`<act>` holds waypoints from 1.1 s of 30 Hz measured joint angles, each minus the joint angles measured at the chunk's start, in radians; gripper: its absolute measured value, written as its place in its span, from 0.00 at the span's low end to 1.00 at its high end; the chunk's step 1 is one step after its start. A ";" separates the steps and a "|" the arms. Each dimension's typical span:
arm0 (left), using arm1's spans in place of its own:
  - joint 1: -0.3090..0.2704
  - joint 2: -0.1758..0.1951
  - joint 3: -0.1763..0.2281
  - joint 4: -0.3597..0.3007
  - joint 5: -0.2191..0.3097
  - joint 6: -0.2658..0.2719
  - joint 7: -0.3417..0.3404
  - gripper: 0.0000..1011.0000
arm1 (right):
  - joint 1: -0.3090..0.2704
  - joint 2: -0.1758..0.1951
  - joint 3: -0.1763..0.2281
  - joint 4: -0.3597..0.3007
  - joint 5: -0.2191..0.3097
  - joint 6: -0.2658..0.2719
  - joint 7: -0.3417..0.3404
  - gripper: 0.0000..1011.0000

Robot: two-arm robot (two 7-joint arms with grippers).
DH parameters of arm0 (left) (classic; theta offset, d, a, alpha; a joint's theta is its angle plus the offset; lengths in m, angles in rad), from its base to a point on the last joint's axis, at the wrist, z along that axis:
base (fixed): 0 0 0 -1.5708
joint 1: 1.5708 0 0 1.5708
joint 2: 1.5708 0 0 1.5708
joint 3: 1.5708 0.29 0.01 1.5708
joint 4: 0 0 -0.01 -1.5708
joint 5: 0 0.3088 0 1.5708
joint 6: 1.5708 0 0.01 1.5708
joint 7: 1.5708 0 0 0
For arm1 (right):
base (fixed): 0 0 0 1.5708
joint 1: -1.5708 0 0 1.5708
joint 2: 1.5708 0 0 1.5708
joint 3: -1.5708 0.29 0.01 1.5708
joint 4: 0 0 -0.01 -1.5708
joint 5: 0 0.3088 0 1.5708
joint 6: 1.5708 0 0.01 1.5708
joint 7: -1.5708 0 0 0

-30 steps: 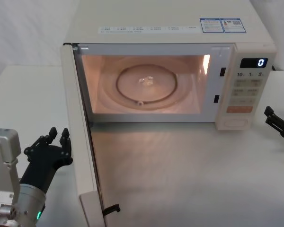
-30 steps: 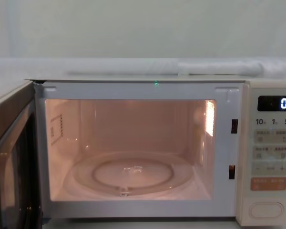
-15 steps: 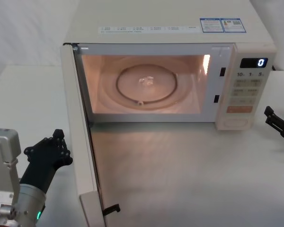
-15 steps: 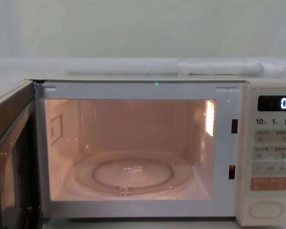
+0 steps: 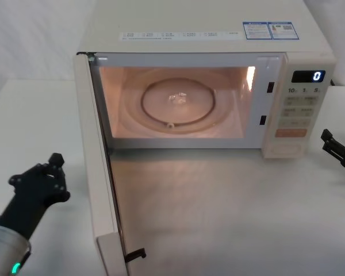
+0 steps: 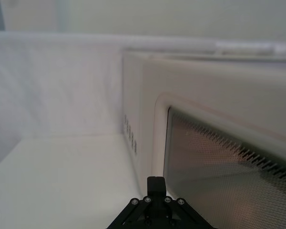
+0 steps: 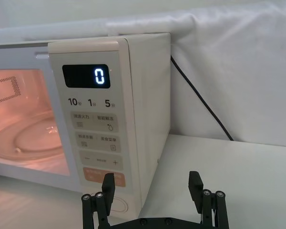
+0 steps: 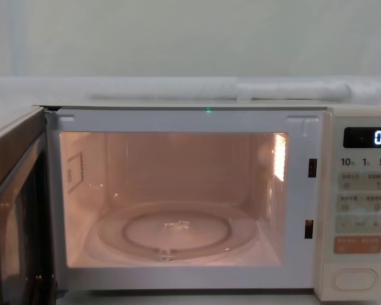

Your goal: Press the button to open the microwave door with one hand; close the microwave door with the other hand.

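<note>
The microwave door (image 5: 96, 167) stands wide open, swung out towards me on the left, and it also shows in the chest view (image 8: 16, 210). My left gripper (image 5: 56, 161) is on the door's outer side, a short way from the panel, fingers shut on nothing. In the left wrist view its closed tip (image 6: 156, 182) points at the door's dark window (image 6: 224, 162). The wide cream button (image 5: 287, 149) sits at the bottom of the control panel (image 8: 354, 280). My right gripper (image 5: 328, 141) hovers open to the right of the panel. In the right wrist view its fingers (image 7: 108, 183) are spread before the button (image 7: 120, 205).
The lit cavity holds a glass turntable (image 5: 178, 103). The display (image 7: 100, 76) reads 0. A black power cable (image 7: 200, 102) runs down behind the microwave on the right. White tabletop (image 5: 230, 213) spreads in front of the cavity.
My left gripper has drawn back to the left, away from the door, and its fingers have shut. The door and right gripper have not moved.
</note>
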 joint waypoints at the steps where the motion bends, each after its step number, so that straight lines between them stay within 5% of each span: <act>1: 0.008 0.004 -0.009 -0.008 -0.014 -0.004 -0.014 0.00 | 0.000 0.000 0.000 0.000 0.000 0.000 0.000 0.99; 9: 0.078 0.074 -0.078 -0.098 -0.147 -0.039 -0.156 0.00 | 0.000 0.000 0.000 0.000 0.000 0.000 0.000 0.99; 16: 0.104 0.137 -0.071 -0.143 -0.199 -0.041 -0.241 0.00 | 0.000 0.000 0.000 0.000 0.000 0.000 0.000 0.99; 25: 0.066 0.207 -0.009 -0.158 -0.237 -0.026 -0.312 0.00 | 0.000 0.000 0.000 0.000 0.000 0.000 0.000 0.99; 30: -0.002 0.216 0.052 -0.137 -0.240 -0.016 -0.321 0.00 | 0.000 0.000 0.000 0.000 0.000 0.000 0.000 0.99; 33: -0.087 0.208 0.125 -0.100 -0.226 0.003 -0.312 0.00 | 0.000 0.000 0.000 0.000 0.000 0.000 0.000 0.99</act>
